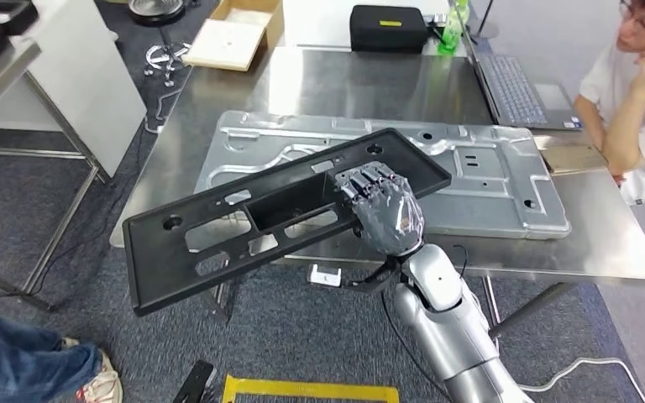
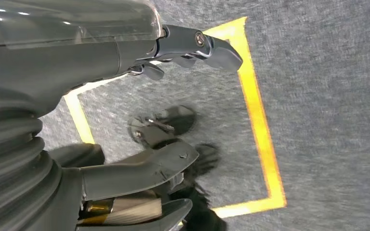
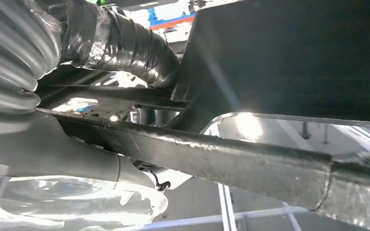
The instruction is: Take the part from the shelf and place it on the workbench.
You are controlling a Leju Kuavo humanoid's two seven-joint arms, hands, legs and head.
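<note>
No writing I can read, my right hand (image 1: 384, 211) gripping black part (image 1: 243, 222) over table (image 1: 369, 84) front edge, long axis slanting up-right, left hand (image 2: 173, 53) hanging empty, fingers loosely spread over floor.

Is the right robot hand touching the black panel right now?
Touching. In the head view the right robot hand grips the black panel, its fingers curled over an opening's edge, holding it tilted above the workbench.

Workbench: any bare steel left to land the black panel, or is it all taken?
The right hand holds the black panel over the workbench. The silver stamped plate fills the middle. Bare steel lies behind it, up to the black case and beside the laptop; a narrow strip runs along the near edge. The right side is crowded: a gold-coloured flat object and a person's arm.
</note>
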